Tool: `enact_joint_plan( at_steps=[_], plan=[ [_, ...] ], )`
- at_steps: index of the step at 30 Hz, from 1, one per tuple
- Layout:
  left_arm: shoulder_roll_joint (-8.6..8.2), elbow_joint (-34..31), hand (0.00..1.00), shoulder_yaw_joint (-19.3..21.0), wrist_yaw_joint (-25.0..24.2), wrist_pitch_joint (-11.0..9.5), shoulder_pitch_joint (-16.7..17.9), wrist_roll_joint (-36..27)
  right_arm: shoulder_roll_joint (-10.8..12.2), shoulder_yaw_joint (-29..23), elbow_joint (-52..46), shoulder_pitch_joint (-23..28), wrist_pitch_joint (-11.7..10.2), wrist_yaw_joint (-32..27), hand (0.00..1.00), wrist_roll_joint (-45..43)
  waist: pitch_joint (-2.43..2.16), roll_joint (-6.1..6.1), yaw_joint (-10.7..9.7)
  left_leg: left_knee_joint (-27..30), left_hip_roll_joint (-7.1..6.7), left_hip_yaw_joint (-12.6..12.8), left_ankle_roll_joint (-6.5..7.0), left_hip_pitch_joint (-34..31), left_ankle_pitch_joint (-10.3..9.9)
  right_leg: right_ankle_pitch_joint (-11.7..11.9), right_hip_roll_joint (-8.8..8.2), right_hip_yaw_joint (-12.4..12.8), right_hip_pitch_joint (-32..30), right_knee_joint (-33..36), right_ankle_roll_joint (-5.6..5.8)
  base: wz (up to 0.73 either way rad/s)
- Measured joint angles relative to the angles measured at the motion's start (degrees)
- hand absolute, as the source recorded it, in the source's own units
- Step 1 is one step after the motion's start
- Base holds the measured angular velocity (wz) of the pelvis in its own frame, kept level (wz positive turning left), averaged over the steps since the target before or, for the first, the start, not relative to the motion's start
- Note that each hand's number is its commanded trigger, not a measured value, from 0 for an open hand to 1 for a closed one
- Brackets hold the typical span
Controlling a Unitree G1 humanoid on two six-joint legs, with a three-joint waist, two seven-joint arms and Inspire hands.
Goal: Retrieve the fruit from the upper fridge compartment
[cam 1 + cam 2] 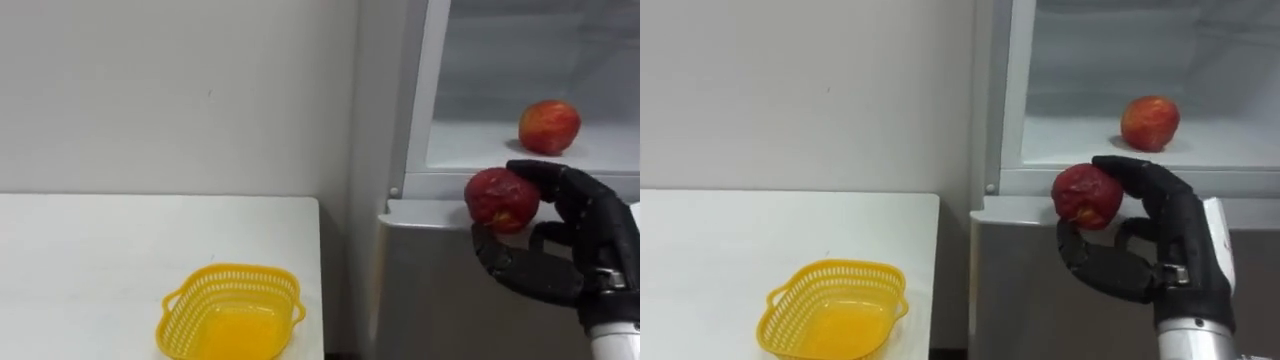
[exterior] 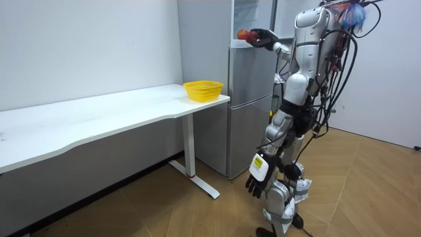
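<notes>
— While the right hand [image 1: 590,230] curls round the dark red apple [image 1: 500,198], just off the upper fridge shelf's [image 1: 480,145] front edge, which step?
— Lift-out, I'd judge. Next: carry it left to the yellow plastic basket [image 1: 185,320] near the white table's [image 1: 90,260] right edge. Left hand [image 2: 258,179] hangs slack.

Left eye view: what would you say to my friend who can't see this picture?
The robot's right hand holds a dark red apple just in front of the open upper fridge, where a second apple sits inside. To the left, an empty yellow basket sits on a white table.
</notes>
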Motion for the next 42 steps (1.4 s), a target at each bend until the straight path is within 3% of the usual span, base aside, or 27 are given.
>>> enact_joint_plan(
  at_steps=[4,7,10,13,22,24,27,32,42],
  plan=[
    [0.02,1.25,0.0,-0.7,-0.5,-0.8,-1.05,-0.06,0.04,0.18,-4.63,-0.01,-3.72,-1.72,1.0,-4.98,0.06,-0.59,-0.01,-0.13,0.02,0.33,0.0,-0.1,0.0,0.01,0.07,-0.03,-0.13,-0.42,0.01,-0.01],
    [0.17,2.56,0.0,-1.76,-0.61,-1.19,-1.92,-0.06,0.01,3.12,-5.99,-0.06,-4.99,-1.38,1.0,-9.68,0.15,-0.95,0.19,-0.17,0.03,0.3,0.0,-0.26,0.0,0.01,0.08,-0.04,-0.04,-0.36,0.01,0.0],
    [0.43,2.92,0.0,-4.57,-0.47,-1.37,-2.08,-0.07,0.34,8.0,-6.23,-0.05,-5.13,0.34,1.0,-14.68,0.19,-1.05,0.47,-0.32,-0.02,0.3,0.0,0.05,0.0,0.01,0.05,0.05,0.19,-0.42,0.01,0.0],
    [0.45,2.83,0.0,-5.63,-0.52,-1.38,-3.14,-0.01,0.29,10.58,-6.2,-0.11,-5.14,2.8,1.0,-15.94,0.3,-1.24,2.16,-0.36,-0.02,0.28,0.0,0.0,0.0,0.0,0.01,-0.06,0.01,-0.38,0.02,0.0],
    [0.6,2.8,0.0,-5.95,-1.8,-2.29,-4.81,-0.01,-0.61,14.64,-3.31,-4.76,-5.78,6.45,1.0,-22.37,1.0,-2.58,6.01,-0.48,-0.08,-1.01,-0.01,-0.02,-0.01,0.01,0.02,-0.75,0.6,-0.6,0.01,0.05],
    [0.71,2.82,0.0,-5.94,-2.16,-2.34,-4.97,0.0,-0.78,15.56,-1.95,-5.41,-5.86,6.56,1.0,-23.48,0.94,-3.09,6.31,-0.37,-0.14,-1.43,-0.01,-0.68,-0.01,0.01,-0.04,-1.04,0.17,-0.61,0.02,0.08],
    [0.92,2.89,0.0,-5.95,-2.68,-2.31,-4.91,-0.01,-0.78,16.02,1.95,-6.96,-6.38,7.47,1.0,-24.0,1.23,-3.87,6.63,-0.21,-0.17,-1.7,0.0,-0.99,0.0,0.01,-0.09,-1.6,0.15,-0.59,0.01,0.08],
    [1.28,2.79,0.0,-5.84,-2.96,-2.27,-4.87,0.04,-0.81,16.08,9.61,-10.6,-5.56,8.35,1.0,-24.95,1.11,-4.26,7.17,-0.09,-0.25,-2.77,0.0,-1.49,0.0,0.02,-0.18,-1.92,0.02,-0.56,0.02,0.08],
    [1.84,1.4,0.0,-3.77,-5.3,-1.27,-5.29,0.27,-1.05,18.97,23.78,-14.67,-3.69,9.14,1.0,-24.78,1.1,-4.19,10.59,0.06,-0.43,-3.96,0.02,-1.68,0.02,0.02,-0.52,-3.81,0.31,-0.54,0.03,0.06]
  ],
)
